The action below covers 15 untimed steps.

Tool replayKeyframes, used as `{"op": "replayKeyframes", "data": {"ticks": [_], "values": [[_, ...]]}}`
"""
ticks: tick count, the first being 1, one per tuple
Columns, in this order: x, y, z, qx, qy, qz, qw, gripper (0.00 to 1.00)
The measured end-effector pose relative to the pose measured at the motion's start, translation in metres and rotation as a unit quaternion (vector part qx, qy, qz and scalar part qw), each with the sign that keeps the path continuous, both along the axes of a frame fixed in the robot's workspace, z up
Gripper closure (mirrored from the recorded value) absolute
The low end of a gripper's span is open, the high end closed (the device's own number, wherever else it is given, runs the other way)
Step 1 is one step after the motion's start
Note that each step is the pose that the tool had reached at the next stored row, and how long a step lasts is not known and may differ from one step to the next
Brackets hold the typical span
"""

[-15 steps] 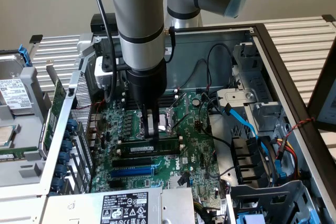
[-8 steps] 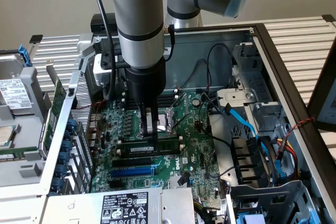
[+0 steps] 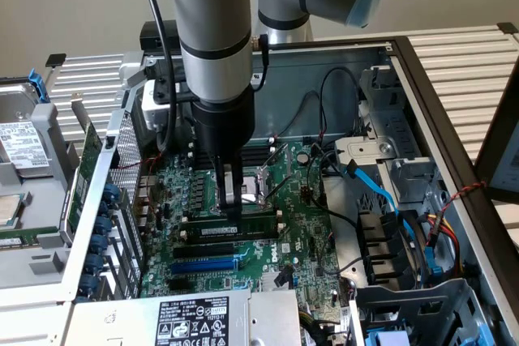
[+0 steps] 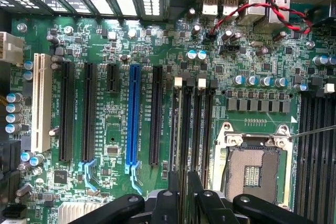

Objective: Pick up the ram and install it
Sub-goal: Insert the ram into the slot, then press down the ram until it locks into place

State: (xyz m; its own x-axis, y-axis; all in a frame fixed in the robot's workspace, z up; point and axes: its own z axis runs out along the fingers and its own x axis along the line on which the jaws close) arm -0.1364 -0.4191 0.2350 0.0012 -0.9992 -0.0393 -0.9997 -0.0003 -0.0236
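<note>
From the exterior view's left I note a hard drive (image 3: 18, 145) with a white label, its print too small for me to read. Centre — the gripper (image 3: 229, 212) stands over the green motherboard (image 3: 304, 224), jaws slightly apart over the ram (image 3: 235, 229), which sits on edge along a memory slot. A white rating label (image 3: 192, 319) lies below — text illegible. In the wrist view, the blue expansion slot (image 4: 133, 114) lies beside the ram (image 4: 185, 129).
</note>
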Motion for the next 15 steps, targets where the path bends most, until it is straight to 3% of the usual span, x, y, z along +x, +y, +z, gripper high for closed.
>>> {"op": "replayKeyframes", "data": {"ticks": [15], "values": [[-0.0015,-0.0001,0.0038,-0.0002,0.0004,0.0,1.0,0.78]]}}
